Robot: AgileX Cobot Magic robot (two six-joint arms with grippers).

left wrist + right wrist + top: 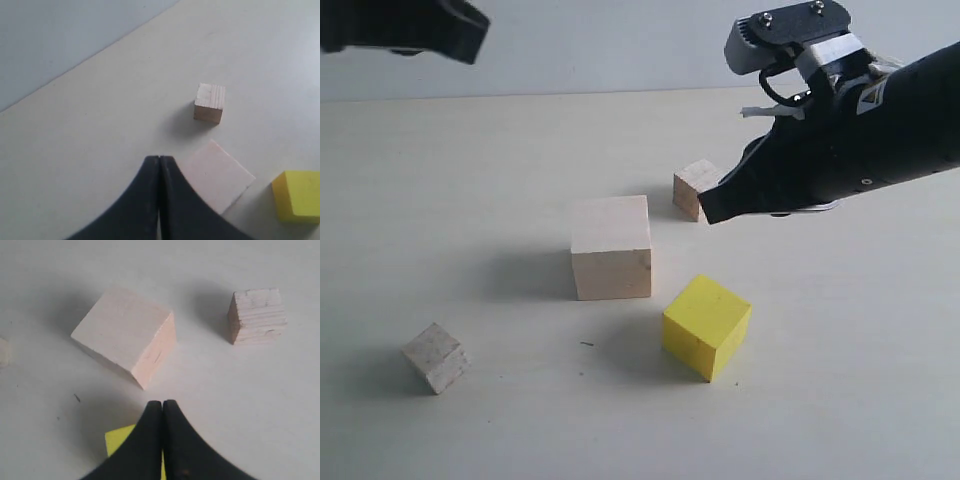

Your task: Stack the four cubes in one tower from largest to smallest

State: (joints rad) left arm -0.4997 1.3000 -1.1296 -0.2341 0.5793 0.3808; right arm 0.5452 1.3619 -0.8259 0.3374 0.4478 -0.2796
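Exterior view shows all four blocks lying singly on the pale tabletop [470, 180], none touching another, so no tower exists yet. The large pale smooth-wood cube [610, 245] sits near the middle, a sensible base that probably needs no moving. The bright yellow cube [707, 325] rests near its right corner on the camera side, turned at an angle to it. The smaller raw-wood cube with layered grain [694, 188] lies just beyond it to the right, and the smallest whitish-grey wooden cube [437, 357] sits well apart at the near left.

The right gripper [162, 404] hangs above the table between the layered-grain cube and the yellow one, its black fingers pressed flat together with nothing between them. The right wrist view shows a patch of yellow directly beneath the fingertips, which suggests the arm is lining up on the yellow cube, the next layer in size order. The jaws would have to spread before any grasp, and the cube's skew likely calls for a wrist turn. The left gripper [159, 160] is likewise clamped on nothing, held high at the far left, probably to leave the working space free
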